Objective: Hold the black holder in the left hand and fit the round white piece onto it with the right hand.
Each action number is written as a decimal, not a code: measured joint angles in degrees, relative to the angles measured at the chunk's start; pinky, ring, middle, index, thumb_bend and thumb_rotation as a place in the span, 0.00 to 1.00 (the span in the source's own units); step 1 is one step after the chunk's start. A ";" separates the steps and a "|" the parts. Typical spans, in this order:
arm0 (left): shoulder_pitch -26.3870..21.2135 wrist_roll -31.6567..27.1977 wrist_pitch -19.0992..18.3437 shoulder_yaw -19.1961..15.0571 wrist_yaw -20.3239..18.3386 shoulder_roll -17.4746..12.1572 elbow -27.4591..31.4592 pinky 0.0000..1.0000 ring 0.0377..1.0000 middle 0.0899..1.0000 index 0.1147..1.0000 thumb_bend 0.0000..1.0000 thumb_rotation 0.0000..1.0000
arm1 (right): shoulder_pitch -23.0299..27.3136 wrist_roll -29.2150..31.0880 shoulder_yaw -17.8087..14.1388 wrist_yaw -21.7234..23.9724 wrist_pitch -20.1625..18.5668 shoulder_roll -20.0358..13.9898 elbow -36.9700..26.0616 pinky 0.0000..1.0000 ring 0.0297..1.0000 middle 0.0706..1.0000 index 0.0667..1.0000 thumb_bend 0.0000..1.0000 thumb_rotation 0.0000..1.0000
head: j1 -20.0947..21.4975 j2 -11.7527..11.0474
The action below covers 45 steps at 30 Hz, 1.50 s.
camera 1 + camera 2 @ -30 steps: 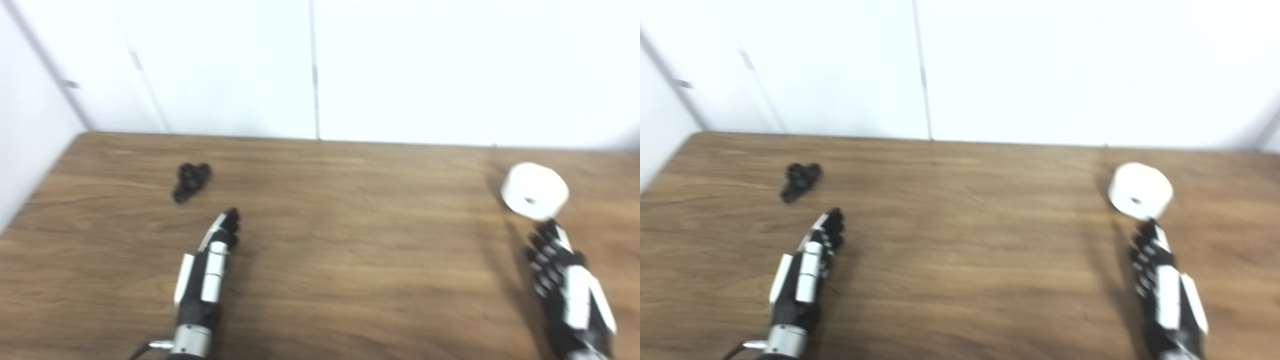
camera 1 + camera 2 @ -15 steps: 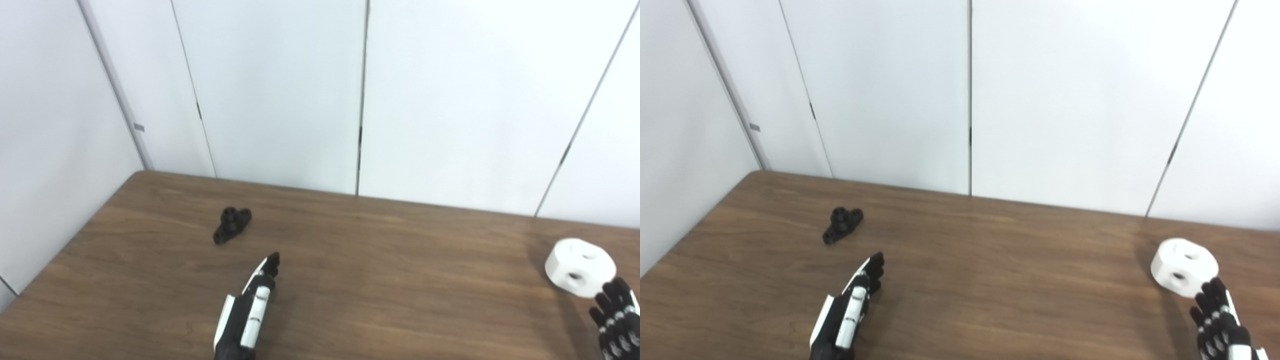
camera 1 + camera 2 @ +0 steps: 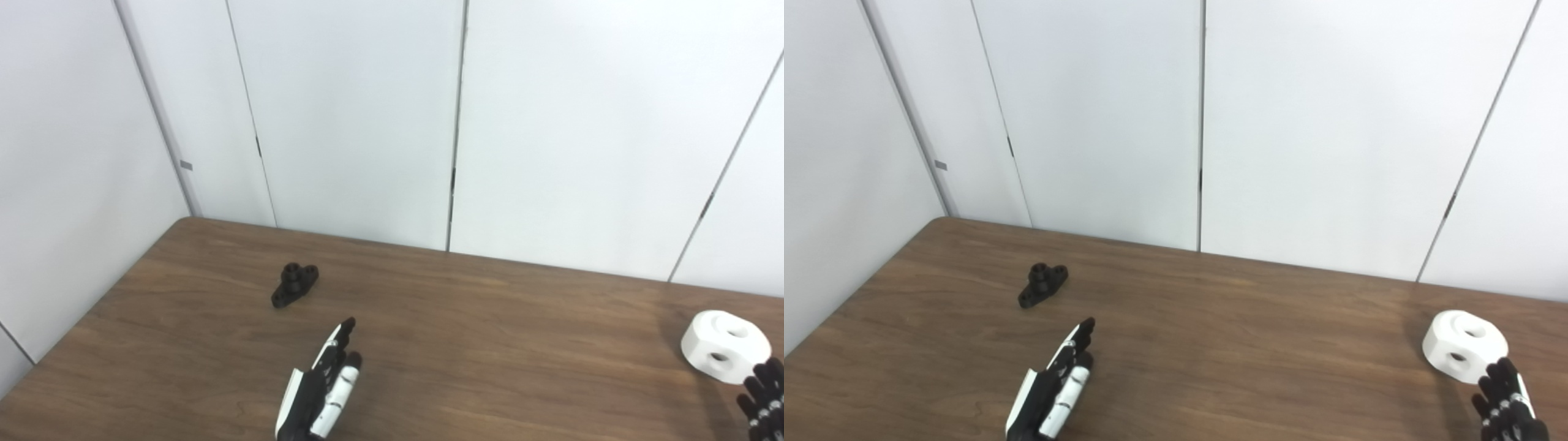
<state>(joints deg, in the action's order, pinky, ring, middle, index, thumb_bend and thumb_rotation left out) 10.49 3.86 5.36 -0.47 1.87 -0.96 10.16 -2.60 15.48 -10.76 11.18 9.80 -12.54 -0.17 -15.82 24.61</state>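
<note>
The black holder (image 3: 294, 284) lies flat on the wooden tabletop (image 3: 490, 343), toward its far left part, with a short upright collar in the middle and a hole showing in the flange beside it. Nothing touches it.

The left robot hand (image 3: 321, 386) comes in from the bottom edge, a little left of centre, and sits near the holder but clearly apart from it, on the near side and slightly to the right. Its fingers (image 3: 343, 334) are stretched out straight and point up the tabletop, with the thumb lying alongside; the hand is released and holds nothing. It floats above the wood, though a soft shadow lies close to its right.

The round white piece (image 3: 1464, 346) sits on the tabletop at the far right, a thick disc with flattened sides, one hole in its top face and another in the side turned toward the camera. The right robot hand (image 3: 1507, 407) shows only partly at the bottom right corner. Its black fingertips (image 3: 1497, 373) are spread and reach up just beside the near edge of the white piece; no grasp is visible, and the hand is released and empty

Behind the tabletop stand plain white wall panels (image 3: 355, 110) with dark vertical seams
</note>
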 measured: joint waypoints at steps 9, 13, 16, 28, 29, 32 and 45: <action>0.79 14.02 -4.55 1.61 4.12 0.57 5.45 0.89 0.91 0.91 0.89 0.67 0.27 | -0.26 1.46 -0.37 0.00 -0.30 0.01 -0.67 1.00 1.00 1.00 1.00 0.64 1.00 | 0.09 0.44; 0.48 19.41 -7.51 0.44 4.65 0.15 10.83 0.86 0.91 0.92 0.88 0.71 0.27 | -0.35 1.40 -0.37 -0.07 -0.30 0.01 -0.76 1.00 1.00 1.00 1.00 0.62 1.00 | 0.18 0.44; 0.01 22.98 -9.63 -1.45 4.86 -0.26 11.59 0.83 0.88 0.90 0.83 0.73 0.31 | -0.45 1.24 -0.36 -0.15 -0.30 0.01 -0.87 1.00 1.00 1.00 1.00 0.63 1.00 | 0.79 0.44; -4.31 34.82 -18.92 -6.15 4.84 -2.19 14.26 0.90 0.93 0.89 0.81 0.73 0.28 | -1.48 0.90 -0.13 -0.13 -1.27 -0.31 -1.52 1.00 1.00 1.00 1.00 0.60 1.00 | 0.88 1.05; -4.90 35.01 -19.23 -6.48 4.85 -2.56 14.04 0.91 0.93 0.89 0.81 0.73 0.28 | -1.57 0.90 -0.10 -0.12 -1.41 -0.31 -1.64 1.00 1.00 1.00 1.00 0.60 1.00 | 0.97 1.06; -6.63 35.69 -19.83 -7.60 5.12 -3.72 12.59 0.90 0.93 0.89 0.80 0.74 0.28 | -1.66 0.90 -0.05 -0.13 -1.51 -0.28 -1.80 1.00 1.00 1.00 1.00 0.60 1.00 | 1.05 1.32; -13.93 36.97 -22.75 -10.03 9.81 -9.09 1.32 0.92 0.94 0.88 0.77 0.75 0.34 | -2.77 0.74 0.22 -0.32 -2.44 0.18 -3.22 1.00 1.00 1.00 1.00 0.59 1.00 | 2.11 1.41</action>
<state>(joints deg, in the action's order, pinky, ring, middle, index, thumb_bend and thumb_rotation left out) -3.44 40.83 -17.38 -10.49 11.67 -10.05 11.48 -5.37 16.22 -10.54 10.86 7.36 -12.36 -3.40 -13.71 26.01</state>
